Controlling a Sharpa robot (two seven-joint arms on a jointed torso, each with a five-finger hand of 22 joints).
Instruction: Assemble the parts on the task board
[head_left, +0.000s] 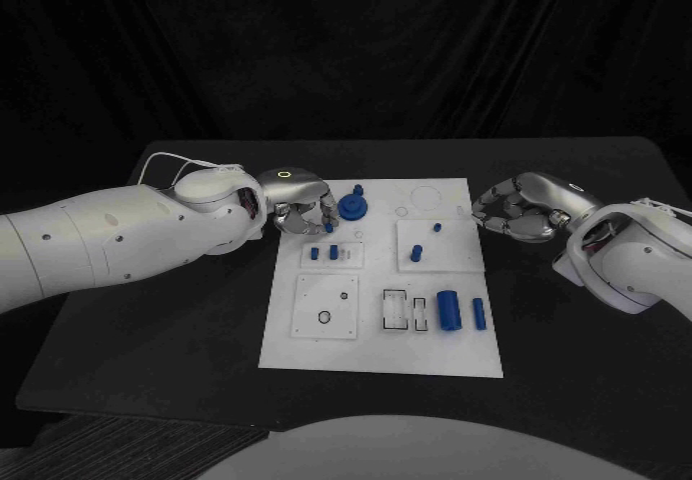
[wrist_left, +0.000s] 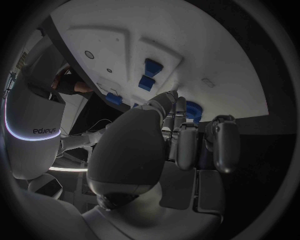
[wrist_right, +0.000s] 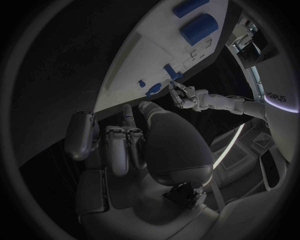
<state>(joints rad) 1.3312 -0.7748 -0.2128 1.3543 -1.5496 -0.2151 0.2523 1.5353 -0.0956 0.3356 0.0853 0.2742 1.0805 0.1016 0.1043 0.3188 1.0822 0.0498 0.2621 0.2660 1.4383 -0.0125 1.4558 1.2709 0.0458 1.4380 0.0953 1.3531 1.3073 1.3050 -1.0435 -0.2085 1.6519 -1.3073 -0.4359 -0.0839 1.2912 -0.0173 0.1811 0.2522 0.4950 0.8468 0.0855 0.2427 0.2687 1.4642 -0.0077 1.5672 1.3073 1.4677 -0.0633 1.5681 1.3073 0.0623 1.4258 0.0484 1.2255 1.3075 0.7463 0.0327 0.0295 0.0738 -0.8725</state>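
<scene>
Head view: one white board (head_left: 382, 360) lies mid-table (head_left: 173, 340), carrying blue parts. Counted there: one round disc-like part (head_left: 355, 208) at the board's far left corner, one small peg just behind it and one small piece at the left hand's fingertips; one small peg (head_left: 437, 227) and one short block (head_left: 415, 252) on the right-hand raised plate; two small blocks (head_left: 325, 253) on the left-hand plate; one thick cylinder (head_left: 449, 308) and one thin cylinder (head_left: 477, 314) lying side by side near the board's right edge. That makes nine parts.

The left hand (head_left: 303, 210) sits at the board's far left corner, its fingers curled down just beside the round part; whether a fingertip touches or pinches it cannot be told. The right hand (head_left: 516, 208) hangs off the board's right edge, over the table, fingers curled inward with nothing in them.

Left wrist view: the left hand (wrist_left: 181, 135) is seen from behind with a blue part (wrist_left: 194, 110) just past its fingertips, probably the round one; contact is hidden.

Right wrist view: the right hand (wrist_right: 125, 140) shows curled, empty fingers, and beyond it the left hand (wrist_right: 184, 95) at the board's corner.
</scene>
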